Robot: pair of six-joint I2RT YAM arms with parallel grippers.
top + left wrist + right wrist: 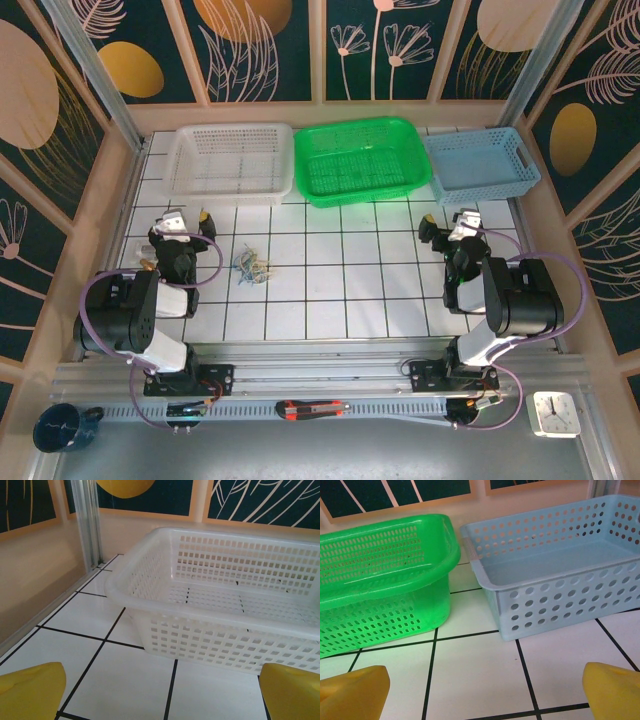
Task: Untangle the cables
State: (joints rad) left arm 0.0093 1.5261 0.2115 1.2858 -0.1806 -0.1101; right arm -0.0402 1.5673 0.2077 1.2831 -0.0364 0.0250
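The cables [252, 266] lie as a small tangled clump of thin blue, pale yellow and whitish strands on the white tiles, left of centre. My left gripper [186, 217] stands open a little up and to the left of the clump, apart from it, its yellow fingertips [30, 690] wide with bare tile between them. My right gripper [447, 226] is open at the right side of the table, far from the clump, and its yellow fingertips [352, 687] hold nothing.
Three baskets line the back: white [232, 190], green [415, 185] and blue [530, 180]. The white basket [210, 630] is close ahead of the left fingers; the green [380, 587] and blue [545, 607] baskets are ahead of the right. Walls enclose the tiled table.
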